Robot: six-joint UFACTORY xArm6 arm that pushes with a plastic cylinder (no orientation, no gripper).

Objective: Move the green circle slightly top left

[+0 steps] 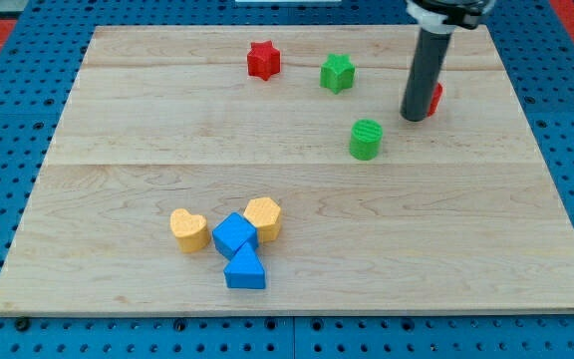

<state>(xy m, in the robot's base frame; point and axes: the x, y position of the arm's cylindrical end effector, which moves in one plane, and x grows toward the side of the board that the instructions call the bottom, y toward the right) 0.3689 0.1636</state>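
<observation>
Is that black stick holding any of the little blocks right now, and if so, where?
Nothing is held; the rod only pushes. My tip rests on the board up and to the view's right of the green circle, apart from it, with a partly hidden red block just behind.

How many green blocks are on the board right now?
2. The green circle sits right of centre, just down-left of my tip. The green star lies above it, near the view's top. The rod could hide something small behind it.

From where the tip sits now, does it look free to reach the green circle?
Probably yes. My tip stands to the upper right of the green circle, with bare board between them. The red block lies behind the rod, not in the way.
</observation>
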